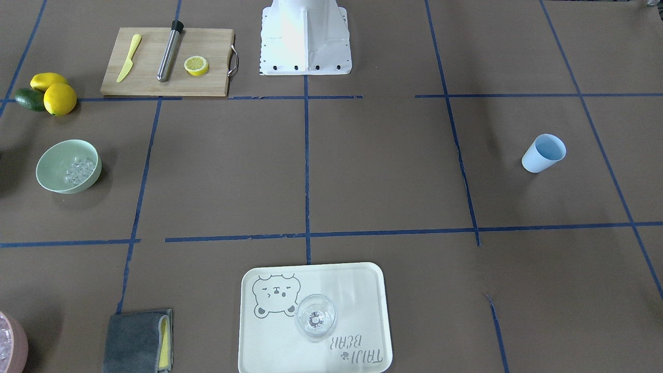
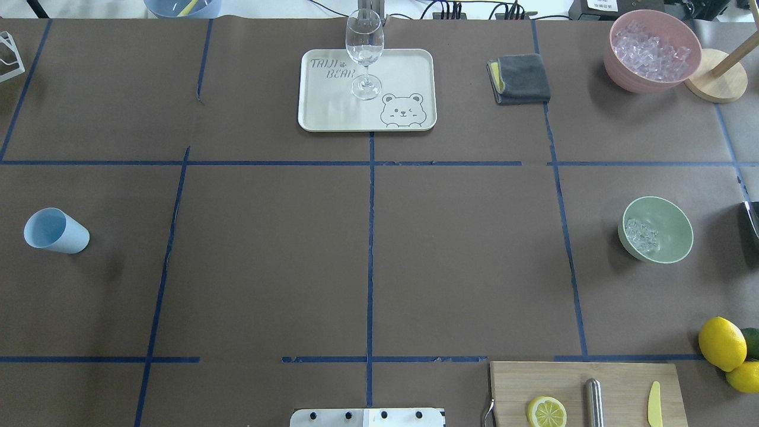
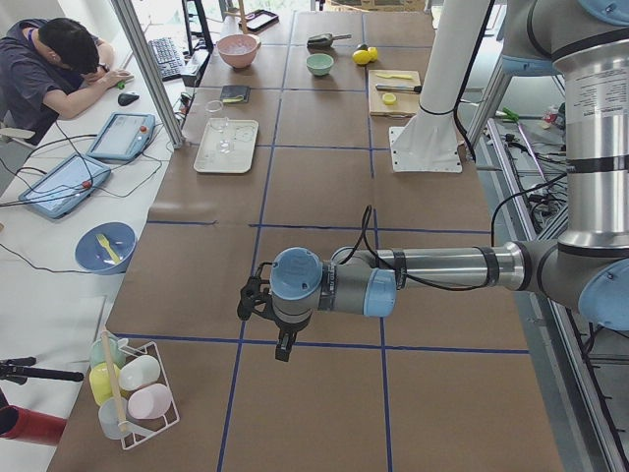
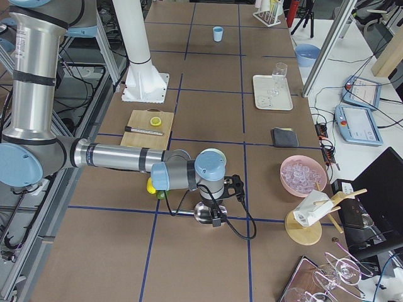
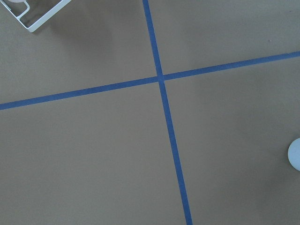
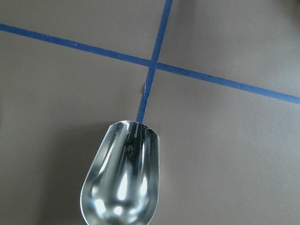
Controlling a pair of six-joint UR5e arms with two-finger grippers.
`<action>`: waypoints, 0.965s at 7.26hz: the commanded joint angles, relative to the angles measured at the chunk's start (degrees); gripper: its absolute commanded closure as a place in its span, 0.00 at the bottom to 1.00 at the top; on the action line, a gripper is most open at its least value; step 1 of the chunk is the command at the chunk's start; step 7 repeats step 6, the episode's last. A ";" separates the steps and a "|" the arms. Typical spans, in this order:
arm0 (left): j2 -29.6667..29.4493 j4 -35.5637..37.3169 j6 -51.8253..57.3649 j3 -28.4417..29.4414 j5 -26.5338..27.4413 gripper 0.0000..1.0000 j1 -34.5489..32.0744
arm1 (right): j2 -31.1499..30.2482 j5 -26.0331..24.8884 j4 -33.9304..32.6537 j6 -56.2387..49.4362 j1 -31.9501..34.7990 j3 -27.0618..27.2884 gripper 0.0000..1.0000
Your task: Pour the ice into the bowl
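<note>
The pale mint-green bowl (image 1: pixel 54 160) (image 2: pixel 673 228) sits on the table on my right side, with a small heap of clear ice (image 1: pixel 78 170) (image 2: pixel 641 234) inside it. In the right wrist view an empty shiny metal scoop (image 6: pixel 122 178) lies on the brown paper with no fingers showing. My right gripper (image 4: pixel 215 219) appears only in the exterior right view, just beside the scoop (image 4: pixel 203 212); I cannot tell its state. My left gripper (image 3: pixel 285 346) hangs over bare table far from the bowl; I cannot tell its state either.
A pink container (image 2: pixel 652 50) full of ice stands at the far right corner by a wooden stand (image 2: pixel 716 83). There are also a grey cloth (image 2: pixel 522 78), a tray (image 2: pixel 409 65) with a glass (image 2: pixel 364 53), a light blue cup (image 2: pixel 56 231), a cutting board (image 2: pixel 569 379) and lemons (image 2: pixel 721 343).
</note>
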 commanded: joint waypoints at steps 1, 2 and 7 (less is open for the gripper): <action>0.00 0.06 -0.03 -0.02 0.00 0.00 0.00 | 0.07 1.05 0.17 -0.11 0.04 -0.24 0.00; 0.00 0.06 -0.03 0.07 0.00 0.00 0.00 | 0.07 1.85 0.17 -0.11 0.04 -0.24 0.00; 0.00 0.15 -0.03 -0.02 0.08 0.00 0.00 | -0.19 1.85 0.26 -0.11 0.04 -0.33 0.00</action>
